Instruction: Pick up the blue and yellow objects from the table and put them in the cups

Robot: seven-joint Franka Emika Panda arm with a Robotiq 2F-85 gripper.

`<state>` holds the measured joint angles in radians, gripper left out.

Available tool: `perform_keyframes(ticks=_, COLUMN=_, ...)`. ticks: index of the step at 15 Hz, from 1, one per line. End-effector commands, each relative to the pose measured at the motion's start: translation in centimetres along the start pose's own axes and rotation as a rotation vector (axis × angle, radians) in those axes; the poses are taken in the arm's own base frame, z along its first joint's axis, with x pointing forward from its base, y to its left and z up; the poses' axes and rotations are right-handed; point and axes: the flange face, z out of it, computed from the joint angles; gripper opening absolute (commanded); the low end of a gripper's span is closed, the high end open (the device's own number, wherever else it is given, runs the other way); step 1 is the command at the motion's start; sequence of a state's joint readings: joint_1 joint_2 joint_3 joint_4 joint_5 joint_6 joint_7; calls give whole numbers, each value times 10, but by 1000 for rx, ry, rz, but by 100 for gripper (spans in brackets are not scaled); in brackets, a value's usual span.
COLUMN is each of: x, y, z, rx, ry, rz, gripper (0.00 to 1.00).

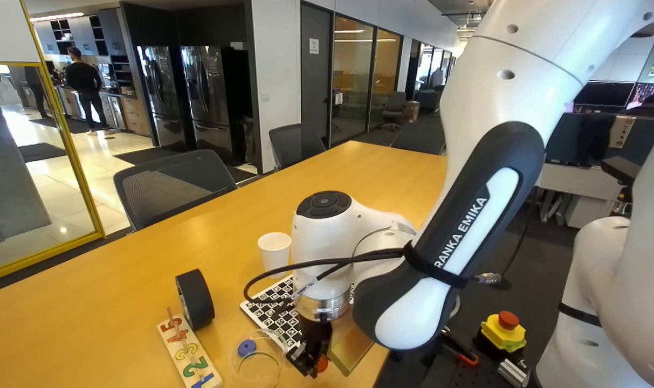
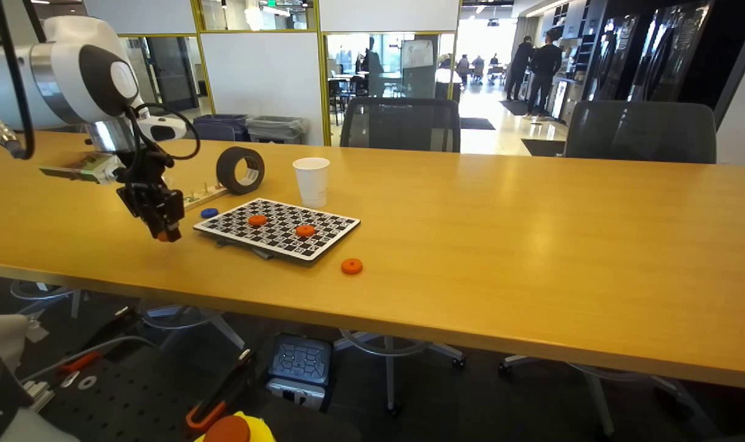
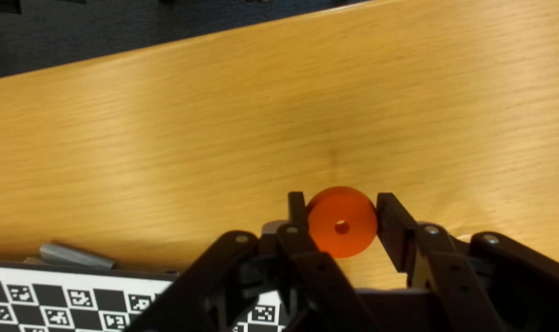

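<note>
Long table (image 2: 532, 258) with a yellowish wood top, set in an open office. Mesh chairs (image 2: 400, 124) stand along its far side; a person (image 1: 83, 78) in the background is too small for detail.

Gripper (image 3: 340, 210): jaws drawn narrow, holding an orange disc (image 3: 339, 246) between the pads (image 3: 395, 233), clearest in the wrist view. Cannot tell whether this disc touches the table. In both exterior views the gripper partly covers it.

Two further orange discs (image 2: 305, 231) lie on the checkered board (image 2: 280, 228); in an exterior view the arm (image 1: 324, 242) blocks them. One loose disc (image 2: 352, 266) lies on the table near the board.

Blue disc (image 1: 246, 347): overlaps the faint outline of the clear cup (image 1: 262, 366) in an exterior view, inside or behind not settled there. It also shows (image 2: 209, 213) just beside the board, where the clear cup cannot be made out.

White paper cup (image 2: 311, 184) upright by the board, its floor out of sight. Numbered strip (image 1: 189, 353) runs off the lower edge, next to the black roll (image 1: 196, 302), which stands on edge.
</note>
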<state>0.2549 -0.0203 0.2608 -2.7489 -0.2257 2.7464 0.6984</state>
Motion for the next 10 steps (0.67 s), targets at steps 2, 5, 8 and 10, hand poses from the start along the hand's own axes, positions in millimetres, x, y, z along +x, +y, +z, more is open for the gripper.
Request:
perform_keyframes(ticks=2, x=-5, y=-16, z=-48, rx=-47, ry=97, rz=2, gripper=17)
perform_keyframes(ticks=5, x=-9, y=-24, z=-71, rx=-59, ry=143, rz=-6, gripper=17)
perform_keyframes(ticks=8, x=-8, y=-33, z=-89, rx=-80, ry=175, rz=-21, gripper=17)
perform_keyframes(ticks=10, x=-6, y=-39, z=-99, rx=-79, ry=202, rz=-39, gripper=17)
